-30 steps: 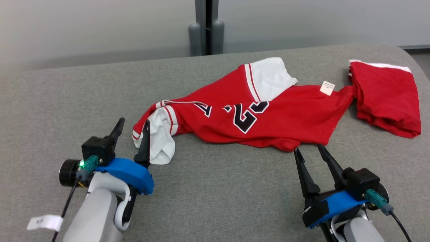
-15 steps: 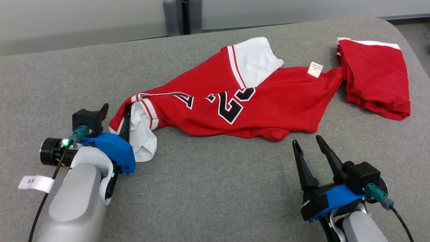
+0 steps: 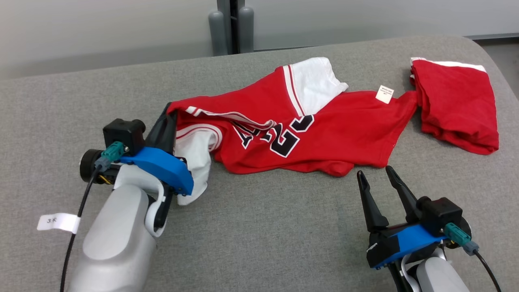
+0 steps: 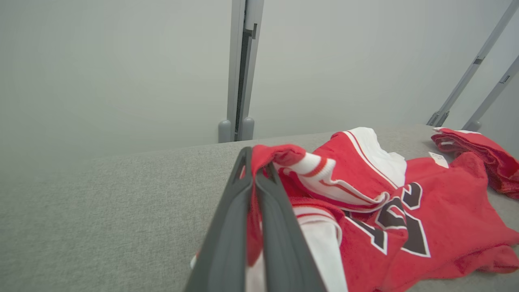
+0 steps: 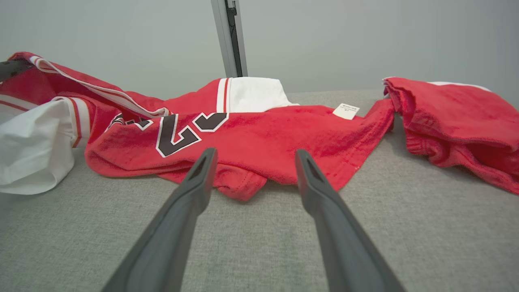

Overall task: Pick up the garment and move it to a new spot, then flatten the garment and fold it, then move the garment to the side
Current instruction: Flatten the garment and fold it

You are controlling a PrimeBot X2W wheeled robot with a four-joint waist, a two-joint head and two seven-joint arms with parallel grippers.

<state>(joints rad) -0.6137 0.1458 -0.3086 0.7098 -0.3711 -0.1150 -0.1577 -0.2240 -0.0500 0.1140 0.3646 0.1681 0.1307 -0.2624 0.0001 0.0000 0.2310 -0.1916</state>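
Note:
The garment [image 3: 344, 134] is a red jersey with white sleeves and black numbers, lying crumpled across the grey padded table [image 3: 259, 235]. My left gripper [image 3: 170, 115] is shut on its left shoulder edge and holds that end lifted off the table; the left wrist view shows red cloth [image 4: 275, 156] pinched between the two closed fingers [image 4: 239, 194]. My right gripper [image 3: 375, 174] stands open just in front of the jersey's lower hem [image 5: 243, 182], touching nothing. In the right wrist view the hem lies between and beyond the spread fingertips [image 5: 253, 156].
A separate, folded red garment with a white edge [image 3: 454, 101] lies at the far right, near the table's rounded corner. A grey post [image 3: 231, 28] stands behind the table's far edge against a pale wall. A white label [image 3: 384, 93] sits on the cloth.
My left gripper has closed on the jersey's left shoulder. The right gripper stays open in place. The head camera has shifted slightly.

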